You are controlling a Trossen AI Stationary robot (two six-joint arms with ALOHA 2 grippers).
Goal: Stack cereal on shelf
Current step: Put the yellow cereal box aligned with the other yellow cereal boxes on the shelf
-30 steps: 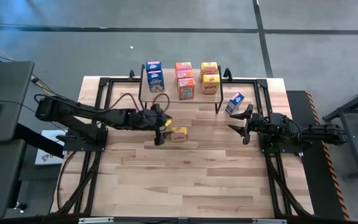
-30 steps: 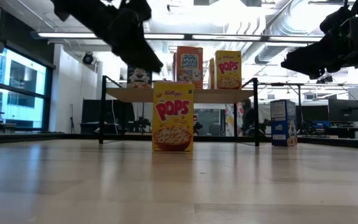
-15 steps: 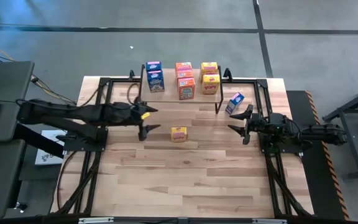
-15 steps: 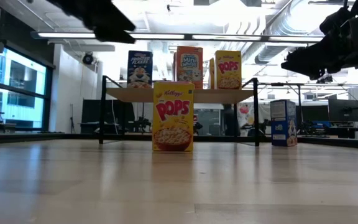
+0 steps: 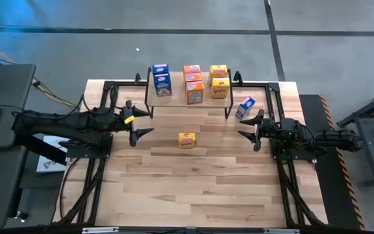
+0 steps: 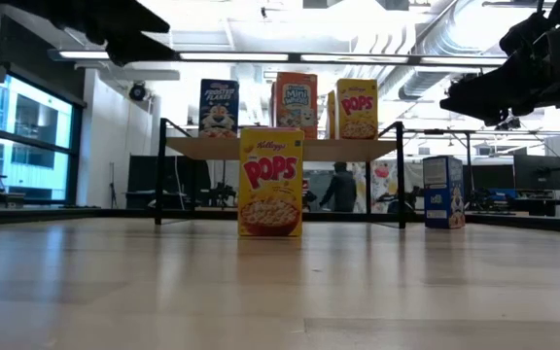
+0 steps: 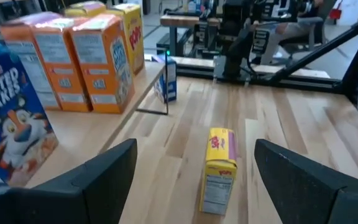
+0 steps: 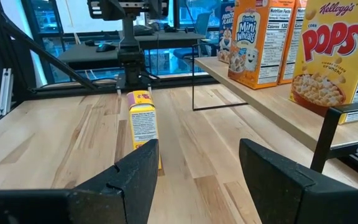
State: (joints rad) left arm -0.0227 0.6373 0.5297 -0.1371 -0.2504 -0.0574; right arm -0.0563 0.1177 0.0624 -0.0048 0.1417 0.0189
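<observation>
Since a second ago the left hand (image 5: 137, 121) has pulled back from the yellow box (image 5: 187, 140) to the left side of the surface (image 5: 193, 188), fingers wide and empty, apparently to give the other arm room. That box stands alone in front of the shelf (image 5: 177, 103), which carries blue, orange and yellow boxes. Right of the shelf stands a blue box (image 5: 245, 107), near the right hand (image 5: 250, 130), which hovers partly open, holding nothing.
</observation>
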